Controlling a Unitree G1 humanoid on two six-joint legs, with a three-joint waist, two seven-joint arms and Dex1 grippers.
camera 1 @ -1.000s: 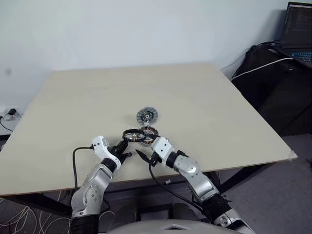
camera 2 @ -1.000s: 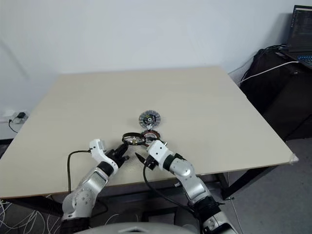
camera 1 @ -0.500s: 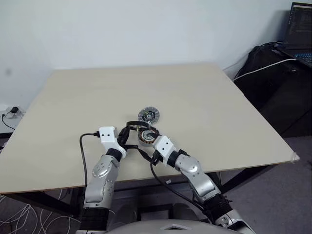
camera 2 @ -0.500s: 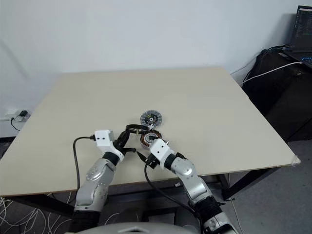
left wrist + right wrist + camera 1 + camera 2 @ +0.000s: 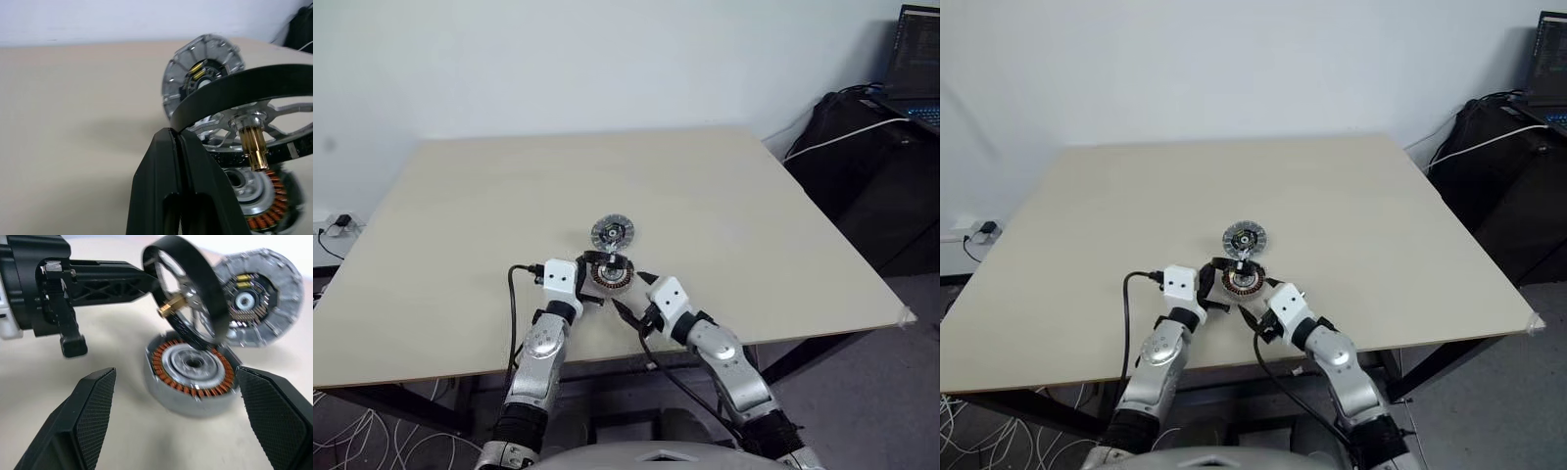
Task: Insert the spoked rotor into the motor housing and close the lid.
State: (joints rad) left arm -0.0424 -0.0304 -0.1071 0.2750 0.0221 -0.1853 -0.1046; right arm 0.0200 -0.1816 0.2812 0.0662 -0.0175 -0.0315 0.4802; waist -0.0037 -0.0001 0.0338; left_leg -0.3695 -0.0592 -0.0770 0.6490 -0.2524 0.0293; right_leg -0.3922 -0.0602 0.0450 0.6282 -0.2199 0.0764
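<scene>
From the head cameras, the motor housing (image 5: 611, 276) lies on the pale surface (image 5: 724, 225) not far from its near edge, with the lid (image 5: 611, 233) just beyond it toward the far edge. The left pincer (image 5: 588, 281) reaches in from the near side, and the right pincer (image 5: 632, 292) sits just beside the housing.

In the left wrist view, the left pincer's fingers (image 5: 168, 186), pressed together, pinch the dark rim of the spoked rotor (image 5: 254, 112) (brass shaft pointing down), held above the housing's copper coils.

In the right wrist view, the right pincer's fingers (image 5: 88, 421) are spread wide either side of the housing, touching nothing; the rotor hangs tilted over it.
</scene>
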